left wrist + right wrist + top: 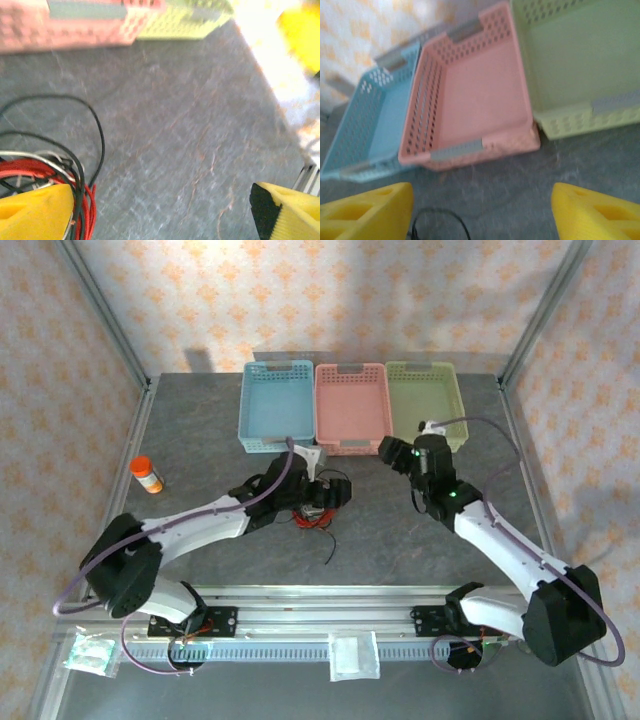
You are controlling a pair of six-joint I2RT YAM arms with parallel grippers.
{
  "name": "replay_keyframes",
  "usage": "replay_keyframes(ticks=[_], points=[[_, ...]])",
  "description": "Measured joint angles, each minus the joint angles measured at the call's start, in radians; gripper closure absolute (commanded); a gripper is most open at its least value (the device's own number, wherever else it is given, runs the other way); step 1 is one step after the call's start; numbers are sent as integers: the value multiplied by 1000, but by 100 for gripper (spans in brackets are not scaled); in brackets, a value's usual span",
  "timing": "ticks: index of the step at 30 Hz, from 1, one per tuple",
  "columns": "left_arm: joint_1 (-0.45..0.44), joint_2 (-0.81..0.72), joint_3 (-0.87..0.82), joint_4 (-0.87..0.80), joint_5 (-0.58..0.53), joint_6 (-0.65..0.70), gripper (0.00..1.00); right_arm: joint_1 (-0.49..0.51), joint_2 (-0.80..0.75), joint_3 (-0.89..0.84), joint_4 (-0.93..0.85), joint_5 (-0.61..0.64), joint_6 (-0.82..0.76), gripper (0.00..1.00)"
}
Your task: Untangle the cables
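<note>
The cables (312,519) lie in a small red, black and whitish tangle on the grey table, in front of the blue and pink baskets. My left gripper (333,492) hovers right over them. In the left wrist view the cables (47,167) loop against the inner side of the left fingertip (35,212). The left gripper (160,215) is open, with bare table between its jaws. My right gripper (392,450) is up near the pink and green baskets, apart from the tangle. The right gripper (482,215) is open over bare table, with one black cable loop (440,222) by its left finger.
Three baskets stand in a row at the back: blue (270,448), pink (352,368) and green (425,367), also seen as blue (355,135), pink (470,150) and green (570,125). An orange pill bottle (148,474) stands at the left. Metal frame rails border the table.
</note>
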Motion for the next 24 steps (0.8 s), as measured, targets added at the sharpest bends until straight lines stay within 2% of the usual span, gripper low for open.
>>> replay_keyframes(ticks=[4,9,14,24], points=[[19,-57,0,-15,-82,-3,8,24,27,-22,-48,-88,-29,39],[81,-62,-13,-54,-148,-31,8,95,151,-22,-60,-185,-95,41],[127,-62,-66,-63,-171,-74,7,119,290,-18,-64,-232,-144,45],[135,-11,-76,-98,-169,-101,6,119,444,52,-19,-264,-249,49]])
